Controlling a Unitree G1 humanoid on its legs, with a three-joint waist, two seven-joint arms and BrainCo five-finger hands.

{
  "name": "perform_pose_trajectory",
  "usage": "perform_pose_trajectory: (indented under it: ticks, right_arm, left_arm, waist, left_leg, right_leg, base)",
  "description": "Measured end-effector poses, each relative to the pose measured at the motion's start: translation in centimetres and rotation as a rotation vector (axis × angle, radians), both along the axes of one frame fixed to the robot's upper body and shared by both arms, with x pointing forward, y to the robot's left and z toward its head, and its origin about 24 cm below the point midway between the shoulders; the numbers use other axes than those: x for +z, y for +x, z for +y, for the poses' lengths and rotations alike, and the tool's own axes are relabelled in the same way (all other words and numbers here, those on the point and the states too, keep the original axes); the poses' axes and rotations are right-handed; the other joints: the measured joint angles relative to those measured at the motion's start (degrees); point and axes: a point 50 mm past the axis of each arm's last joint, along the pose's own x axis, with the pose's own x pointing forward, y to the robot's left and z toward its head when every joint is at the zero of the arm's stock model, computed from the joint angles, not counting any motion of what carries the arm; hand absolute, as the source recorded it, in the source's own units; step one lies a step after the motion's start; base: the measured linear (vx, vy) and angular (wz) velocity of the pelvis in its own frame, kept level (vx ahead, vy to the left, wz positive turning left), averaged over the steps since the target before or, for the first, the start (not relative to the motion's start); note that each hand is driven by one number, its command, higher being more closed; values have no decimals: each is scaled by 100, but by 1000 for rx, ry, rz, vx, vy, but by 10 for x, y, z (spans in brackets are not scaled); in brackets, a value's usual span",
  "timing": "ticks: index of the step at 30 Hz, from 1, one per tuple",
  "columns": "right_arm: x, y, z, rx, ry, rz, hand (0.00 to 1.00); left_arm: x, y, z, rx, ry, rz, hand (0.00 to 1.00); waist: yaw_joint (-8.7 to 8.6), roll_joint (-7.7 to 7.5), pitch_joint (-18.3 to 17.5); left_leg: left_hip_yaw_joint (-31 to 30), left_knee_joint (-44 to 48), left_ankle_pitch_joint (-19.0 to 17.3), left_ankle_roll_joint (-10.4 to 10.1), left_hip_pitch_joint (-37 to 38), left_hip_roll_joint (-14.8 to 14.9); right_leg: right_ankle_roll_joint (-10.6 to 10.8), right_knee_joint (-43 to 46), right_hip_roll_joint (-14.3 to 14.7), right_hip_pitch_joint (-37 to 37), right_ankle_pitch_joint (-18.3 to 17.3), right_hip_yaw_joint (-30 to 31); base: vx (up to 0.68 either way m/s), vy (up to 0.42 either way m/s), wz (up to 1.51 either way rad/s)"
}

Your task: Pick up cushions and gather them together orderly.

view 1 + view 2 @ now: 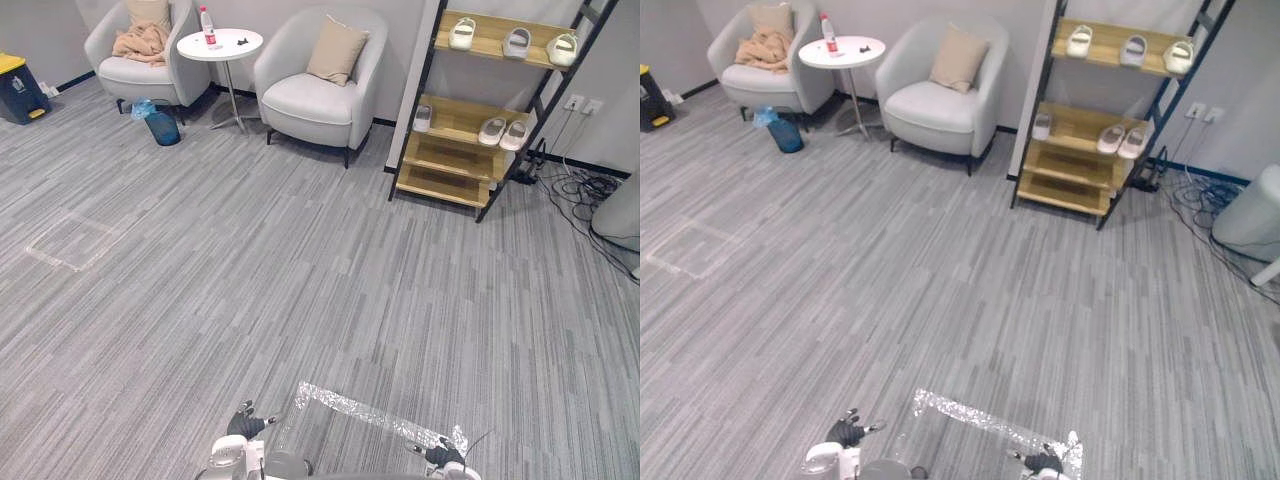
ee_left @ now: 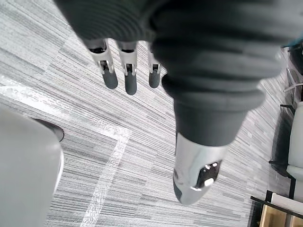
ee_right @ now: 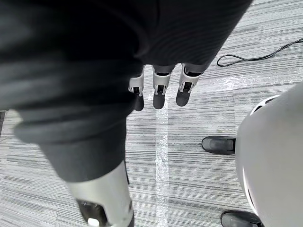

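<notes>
Beige cushion [image 1: 337, 50] leans in the upper-middle armchair [image 1: 310, 100]; a second cushion [image 1: 148, 10] — cut by the top edge — sits upper left. The left hand [image 2: 128, 75] and right hand [image 3: 160, 92] hang low, fingers straight, slightly apart.

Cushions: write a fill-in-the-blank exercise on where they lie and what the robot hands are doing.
1. A beige cushion leans upright in the grey ____ beside the shelf rack.
2. The other cushion is to the left of the round white ____ bearing a bottle.
3. The left robot hand and right robot hand are open and hold ____.
Missing words: armchair; table; nothing.
</notes>
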Motion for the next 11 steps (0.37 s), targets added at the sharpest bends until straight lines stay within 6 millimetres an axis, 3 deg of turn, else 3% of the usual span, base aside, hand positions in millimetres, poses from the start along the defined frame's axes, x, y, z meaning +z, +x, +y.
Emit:
perform_pose_trajectory:
  ticks: [11]
  right_arm:
    - [-1, -8, -7, -11, -16, 19, 0]
  left_arm:
    - [0, -1, 0, -4, 3, 5, 0]
  waist:
    - [-83, 58, -39]
  left_leg:
    - [210, -111, 11, -1, 52, 51]
  right_leg:
    - [22, -57, 40, -95, 54, 251]
  base:
    - [16, 12, -11]
